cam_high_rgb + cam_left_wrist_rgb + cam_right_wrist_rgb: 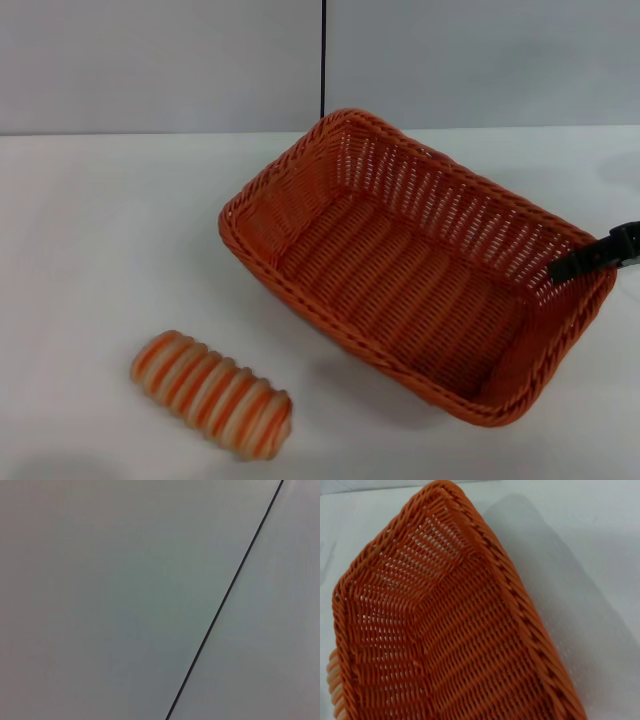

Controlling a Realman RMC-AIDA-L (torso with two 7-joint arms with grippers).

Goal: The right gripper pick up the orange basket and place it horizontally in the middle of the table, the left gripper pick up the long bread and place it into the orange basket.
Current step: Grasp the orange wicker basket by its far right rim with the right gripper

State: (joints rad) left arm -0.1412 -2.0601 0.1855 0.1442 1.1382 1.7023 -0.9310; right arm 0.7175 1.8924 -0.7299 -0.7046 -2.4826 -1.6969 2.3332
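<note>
- The right gripper [592, 257], of which only a slim black fingertip shows, sits at the right-hand short wall of the large rectangular orange woven basket [410, 262], its tip lying over the braided rim and reaching inside. Whether it is clamped on the rim or merely resting there I cannot tell.
- The basket still rests flat on the table, not yet lifted; a soft shadow lies under it on the plain white tabletop [90, 230], and its long axis runs diagonally. In the right wrist view the basket's openwork wall [400, 580] fills the frame, with its shadow thrown on the white surface beside it.
- Handling, as I judge it: the basket looks light and fairly stiff (the weave holds its shape), though held by one short wall it may swing or tip. The thick braided rim is the sensible place to pinch; the sloping openwork sides offer less purchase.
- The small oblong toy loaf with orange and cream ridges [212, 394] lies on the table well clear of the basket, off its near-left corner, striped side up. It looks light and rounded, so a grip across its narrow middle would suit best; the ends might slip.
- The left gripper is not in view; its wrist camera shows only a grey wall with a dark seam.
</note>
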